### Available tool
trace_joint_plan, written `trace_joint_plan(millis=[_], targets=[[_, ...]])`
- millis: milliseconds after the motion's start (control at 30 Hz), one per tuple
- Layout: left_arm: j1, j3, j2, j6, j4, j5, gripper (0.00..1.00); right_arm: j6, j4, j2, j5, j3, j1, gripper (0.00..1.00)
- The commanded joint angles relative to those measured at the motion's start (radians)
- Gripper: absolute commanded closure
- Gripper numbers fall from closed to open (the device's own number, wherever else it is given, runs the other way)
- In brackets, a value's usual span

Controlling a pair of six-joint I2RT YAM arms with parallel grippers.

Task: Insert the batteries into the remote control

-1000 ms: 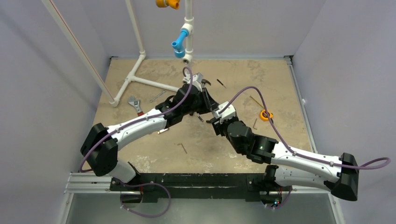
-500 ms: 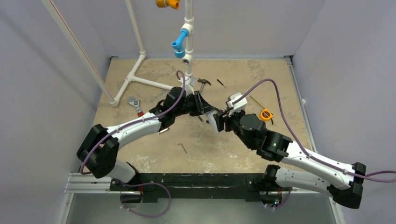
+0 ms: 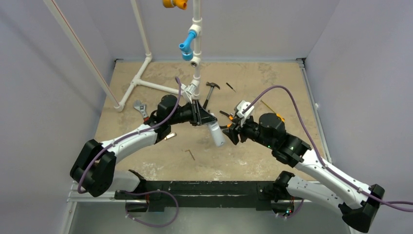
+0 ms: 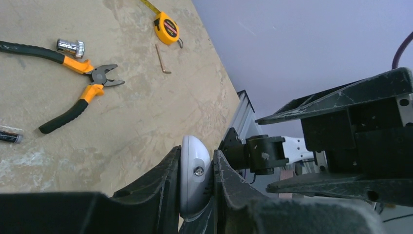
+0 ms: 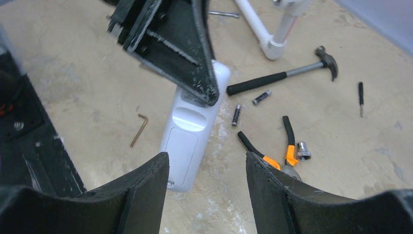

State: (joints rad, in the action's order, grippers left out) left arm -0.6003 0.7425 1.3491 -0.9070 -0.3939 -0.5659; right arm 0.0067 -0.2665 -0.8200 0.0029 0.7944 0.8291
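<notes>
Both arms have shifted over the last second: the left gripper (image 3: 208, 121) has drawn back towards the left, bringing the remote control (image 3: 216, 135) into plain sight from above, and the right arm has swung its elbow outwards so that the right gripper (image 3: 230, 130) now points left at the remote. Left jaws are clamped on one end of the slim white remote, and the left wrist view shows its rounded end pinched tightly between the two black fingers (image 4: 163, 185). From that grip the remote slants down over the table (image 3: 253, 161); whether its free end touches the surface cannot be told. Its plain white back faces the right wrist camera. Right jaws stand well apart with nothing between them, and the remote's free end sits just beyond the gap. Two small dark batteries (image 5: 236, 115) lie loose on the table just beside the remote, apart from each other, between it and the black handle of a hammer (image 5: 287, 73). Near them are orange and black pliers (image 5: 290, 152) with a shiny socket (image 5: 303, 150) touching them. A hex key (image 5: 139, 127) lies on the remote's other side. A yellow tape measure (image 4: 167, 28) sits farther off.
</notes>
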Motion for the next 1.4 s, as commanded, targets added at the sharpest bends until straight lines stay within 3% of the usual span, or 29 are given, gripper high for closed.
trace_joint_plan(millis=[0,133,400,600,667,800,967,1367], targets=[[0.021,-0.023,-0.036,0.035,-0.080,-0.126,1.00,-0.203,0.064,0.050,-0.230,-0.068,0.001,0.42],[0.029,-0.059,-0.056,0.049,-0.082,-0.121,1.00,-0.232,0.112,0.051,-0.279,-0.095,0.001,0.41],[0.036,-0.090,-0.082,-0.007,-0.119,-0.067,1.00,0.023,0.250,-0.010,-0.250,-0.139,0.001,0.38],[0.048,-0.086,-0.051,-0.055,-0.177,-0.128,1.00,-0.127,0.203,0.002,-0.266,-0.145,0.004,0.44],[0.047,-0.100,-0.052,-0.064,-0.198,-0.125,1.00,-0.131,0.175,-0.007,-0.215,-0.119,0.004,0.39],[0.048,-0.114,-0.052,-0.105,-0.252,-0.109,1.00,0.040,0.238,-0.039,-0.155,-0.115,0.004,0.30],[0.048,-0.086,-0.083,-0.135,-0.098,0.012,1.00,0.187,0.349,-0.108,-0.144,-0.151,0.004,0.17],[0.048,-0.056,-0.135,-0.150,0.024,0.120,1.00,0.216,0.377,-0.191,-0.076,-0.166,0.038,0.15]])
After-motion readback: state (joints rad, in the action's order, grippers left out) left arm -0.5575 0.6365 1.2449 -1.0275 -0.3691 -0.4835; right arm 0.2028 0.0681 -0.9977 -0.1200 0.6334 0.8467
